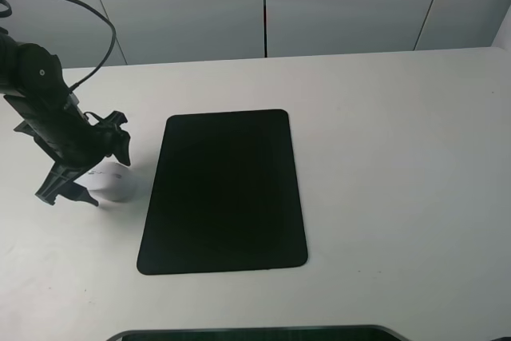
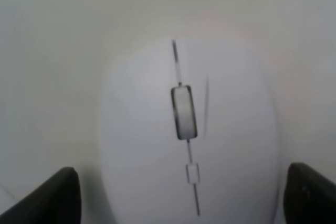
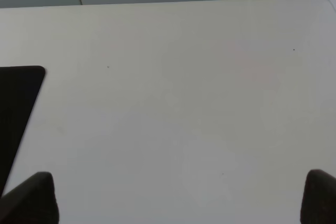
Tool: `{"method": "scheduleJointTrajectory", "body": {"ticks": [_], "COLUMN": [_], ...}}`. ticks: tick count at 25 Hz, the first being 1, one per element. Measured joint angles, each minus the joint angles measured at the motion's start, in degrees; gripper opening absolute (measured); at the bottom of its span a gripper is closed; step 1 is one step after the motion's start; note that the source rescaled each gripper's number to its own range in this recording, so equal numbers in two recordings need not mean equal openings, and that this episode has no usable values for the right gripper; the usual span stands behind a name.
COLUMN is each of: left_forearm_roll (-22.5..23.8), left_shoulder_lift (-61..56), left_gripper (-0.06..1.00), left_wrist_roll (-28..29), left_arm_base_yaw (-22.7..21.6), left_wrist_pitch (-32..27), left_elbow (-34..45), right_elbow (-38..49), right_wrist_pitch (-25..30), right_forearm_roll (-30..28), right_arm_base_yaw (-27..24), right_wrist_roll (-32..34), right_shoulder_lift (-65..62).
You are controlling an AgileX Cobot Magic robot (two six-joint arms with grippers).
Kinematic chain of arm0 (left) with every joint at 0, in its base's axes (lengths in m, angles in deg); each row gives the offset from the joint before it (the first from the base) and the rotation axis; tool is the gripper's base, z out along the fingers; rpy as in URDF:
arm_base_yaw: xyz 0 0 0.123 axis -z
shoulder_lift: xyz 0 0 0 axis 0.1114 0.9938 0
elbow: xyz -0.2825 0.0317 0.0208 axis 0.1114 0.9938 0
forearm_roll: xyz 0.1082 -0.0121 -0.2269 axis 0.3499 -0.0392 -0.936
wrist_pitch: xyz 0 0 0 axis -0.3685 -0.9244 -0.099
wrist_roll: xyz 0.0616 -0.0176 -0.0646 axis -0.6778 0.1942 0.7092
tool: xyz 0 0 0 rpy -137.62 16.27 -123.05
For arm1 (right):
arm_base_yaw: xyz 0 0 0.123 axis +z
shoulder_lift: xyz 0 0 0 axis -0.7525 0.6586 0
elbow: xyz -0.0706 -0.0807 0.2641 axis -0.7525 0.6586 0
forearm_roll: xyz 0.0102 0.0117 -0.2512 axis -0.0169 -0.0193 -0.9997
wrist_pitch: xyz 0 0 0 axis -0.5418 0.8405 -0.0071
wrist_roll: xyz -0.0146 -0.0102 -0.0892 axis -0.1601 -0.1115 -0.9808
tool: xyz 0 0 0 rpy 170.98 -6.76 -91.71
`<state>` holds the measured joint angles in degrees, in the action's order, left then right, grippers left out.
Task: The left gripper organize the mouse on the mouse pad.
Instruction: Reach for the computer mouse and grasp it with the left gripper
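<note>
Left of mouse pad (image 1: 223,191): left gripper (image 2: 177,195) spread, fingers (image 2: 47,198) flanking white mouse (image 1: 112,183); right gripper (image 3: 178,198) spread over table (image 3: 184,103).

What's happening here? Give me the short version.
The left hand is open and poised over the white mouse, a finger on either side, not gripping yet. The mouse sits on the table, left of the black mouse pad, which is bare. The right hand hangs open over bare table.

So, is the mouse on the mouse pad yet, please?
Off: the mouse sits on the table, left of the mouse pad, apart from it.
</note>
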<state>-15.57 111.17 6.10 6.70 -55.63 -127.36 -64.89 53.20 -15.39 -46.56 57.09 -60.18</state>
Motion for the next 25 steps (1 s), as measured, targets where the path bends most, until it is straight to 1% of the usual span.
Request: {"method": "scheduleJointTrajectory", "body": {"ticks": [9,25], "left_forearm_roll": [-0.8,-0.4], "left_shoulder_lift": [1.0,1.0], "left_gripper": [1.00,1.00], "left_wrist_roll": [-0.1,-0.2], "left_arm_base_yaw": [0.1,0.2], "left_wrist_pitch": [0.8,1.0], "left_elbow": [0.0,0.0], "right_elbow": [0.0,0.0], "right_wrist_pitch": [0.0,0.0], "right_forearm_roll": [0.0,0.0], "right_arm_base_yaw": [0.0,0.0], "right_wrist_roll": [0.0,0.0], "right_shoulder_lift": [0.0,0.0]}}
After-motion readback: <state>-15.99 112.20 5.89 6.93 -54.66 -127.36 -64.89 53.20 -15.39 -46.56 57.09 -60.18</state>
